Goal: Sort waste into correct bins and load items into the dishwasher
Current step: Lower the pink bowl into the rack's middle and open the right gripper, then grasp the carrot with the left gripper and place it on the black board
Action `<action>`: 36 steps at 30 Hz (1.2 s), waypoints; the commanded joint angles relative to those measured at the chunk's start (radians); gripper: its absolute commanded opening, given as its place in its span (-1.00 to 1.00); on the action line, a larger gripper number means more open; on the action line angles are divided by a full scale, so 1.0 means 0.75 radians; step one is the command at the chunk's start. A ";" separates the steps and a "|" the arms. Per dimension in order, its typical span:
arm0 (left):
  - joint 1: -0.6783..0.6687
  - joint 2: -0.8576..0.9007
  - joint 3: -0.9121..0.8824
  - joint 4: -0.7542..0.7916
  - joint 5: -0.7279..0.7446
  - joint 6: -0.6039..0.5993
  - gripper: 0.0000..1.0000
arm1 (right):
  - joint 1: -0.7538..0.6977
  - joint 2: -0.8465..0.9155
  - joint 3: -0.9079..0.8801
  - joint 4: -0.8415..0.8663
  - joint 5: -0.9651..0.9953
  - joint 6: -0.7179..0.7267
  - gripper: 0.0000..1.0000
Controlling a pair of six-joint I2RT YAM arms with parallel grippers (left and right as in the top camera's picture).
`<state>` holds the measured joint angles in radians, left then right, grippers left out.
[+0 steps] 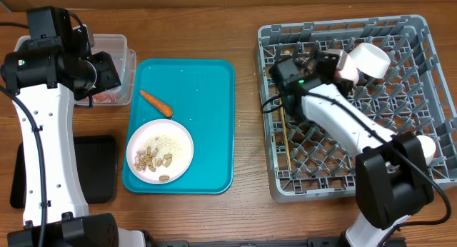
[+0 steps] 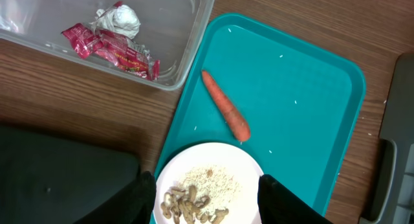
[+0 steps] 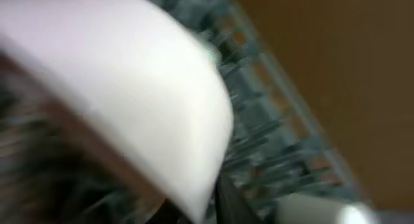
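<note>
The red snack wrapper [image 2: 110, 50] and the silvery-white scrap [image 2: 121, 18] lie in the clear tub [image 2: 187, 36], which also shows in the overhead view [image 1: 118, 43]. The orange carrot [image 1: 156, 103] lies on the teal tray next to a white bowl [image 1: 160, 151] of peanuts [image 2: 191, 206] and rice [image 2: 217, 182]. My left gripper [image 2: 206, 201] is open and empty, high over the tub's edge [image 1: 111, 74]. My right gripper [image 1: 348, 65] is shut on a white bowl [image 1: 369, 59] over the grey dish rack [image 1: 418, 29]. The right wrist view is blurred but shows that bowl [image 3: 129, 88] in the jaws [image 3: 207, 204].
The flat black tray [image 1: 96, 168] lies at the front left beside the teal tray [image 1: 211, 83]. A small white cup [image 1: 426, 145] stands at the rack's right side. Thin wooden chopsticks [image 1: 285, 129] lie along the rack's left side.
</note>
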<state>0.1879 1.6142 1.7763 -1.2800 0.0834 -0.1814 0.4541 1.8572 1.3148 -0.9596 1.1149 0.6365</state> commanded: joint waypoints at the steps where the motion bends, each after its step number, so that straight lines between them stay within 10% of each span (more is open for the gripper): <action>1: 0.002 -0.017 0.029 -0.003 0.020 -0.013 0.07 | 0.125 0.025 -0.023 0.004 -0.263 -0.011 -0.49; 9: 0.002 -0.017 0.029 -0.003 0.020 -0.013 0.07 | 0.167 0.009 0.034 -0.139 -0.292 0.128 0.65; 17: 0.002 -0.017 0.029 -0.004 0.020 -0.013 0.21 | 0.045 -0.240 0.301 -0.261 -0.567 0.082 0.77; 23: 0.001 -0.012 0.012 -0.010 0.044 -0.013 0.33 | -0.332 -0.509 0.406 -0.225 -1.494 -0.592 1.00; 36: -0.210 0.190 -0.381 0.358 -0.051 -0.164 0.31 | -0.576 -0.535 0.404 -0.409 -1.514 -0.612 1.00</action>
<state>0.0479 1.6958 1.5345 -1.0538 0.0933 -0.2481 0.0219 1.4578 1.6108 -1.2690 0.0021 0.2073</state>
